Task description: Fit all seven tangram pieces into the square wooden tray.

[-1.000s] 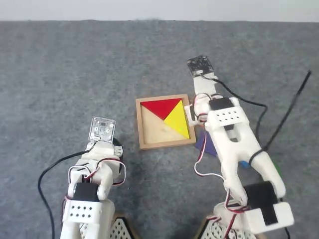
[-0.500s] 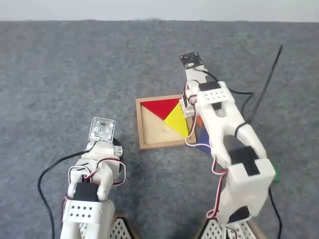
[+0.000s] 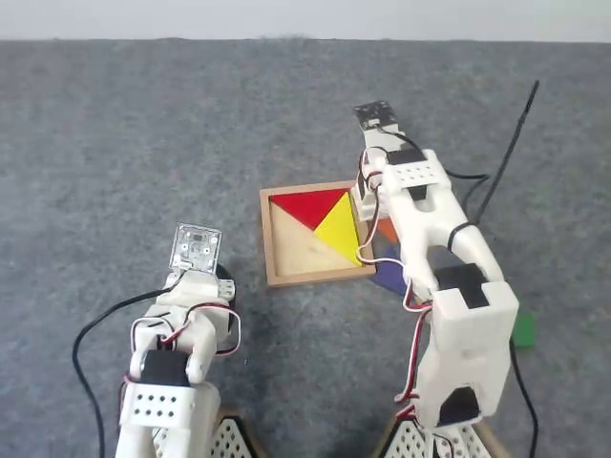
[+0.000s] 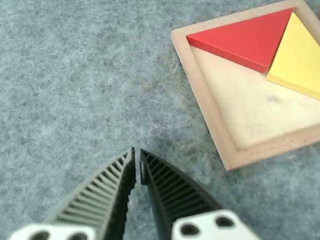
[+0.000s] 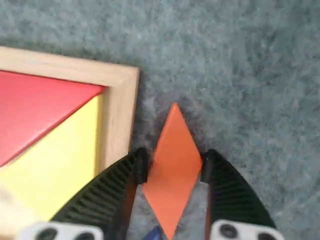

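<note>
Orange piece [image 5: 171, 172] within right pincer [image 5: 173, 161]

One tray [image 3: 266, 239], one orange piece [image 5: 172, 165], five other tangram pieces [image 3: 310, 207], two arms [image 3: 172, 382].

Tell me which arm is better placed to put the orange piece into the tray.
Right. The right gripper clasps the orange piece beside the tray; the left gripper sits shut over carpet.

Purple piece [image 3: 389, 277] half beneath right arm [image 3: 434, 229]
</note>
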Tool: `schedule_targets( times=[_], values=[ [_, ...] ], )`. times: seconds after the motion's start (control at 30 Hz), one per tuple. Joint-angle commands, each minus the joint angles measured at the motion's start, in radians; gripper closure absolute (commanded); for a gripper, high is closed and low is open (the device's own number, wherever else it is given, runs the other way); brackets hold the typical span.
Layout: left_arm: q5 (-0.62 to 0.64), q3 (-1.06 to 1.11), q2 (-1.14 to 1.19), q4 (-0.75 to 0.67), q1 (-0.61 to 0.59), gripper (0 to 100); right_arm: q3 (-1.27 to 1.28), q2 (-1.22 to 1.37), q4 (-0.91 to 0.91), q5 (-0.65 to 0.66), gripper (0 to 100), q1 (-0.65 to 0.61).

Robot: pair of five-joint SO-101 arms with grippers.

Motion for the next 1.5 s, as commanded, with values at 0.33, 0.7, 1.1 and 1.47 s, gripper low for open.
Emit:
schedule_targets(
  times=[0.33,0.7,1.1,1.47],
  values=[
    [0.006,-0.008,-0.012,0.002,-0.005,98,-0.046,-0.140,0.111,-0.023,89.8,0.001],
    [0.006,-0.008,-0.012,0.002,-0.005,98,0.416,-0.598,-0.074,0.080,89.8,-0.096],
    [0.006,-0.008,-0.012,0.002,-0.005,98,0.531,-0.737,-0.088,0.106,90.0,-0.277],
    [0.006,-0.008,-0.012,0.002,-0.005,98,0.562,-0.737,-0.097,0.124,89.9,-0.321]
  ],
)
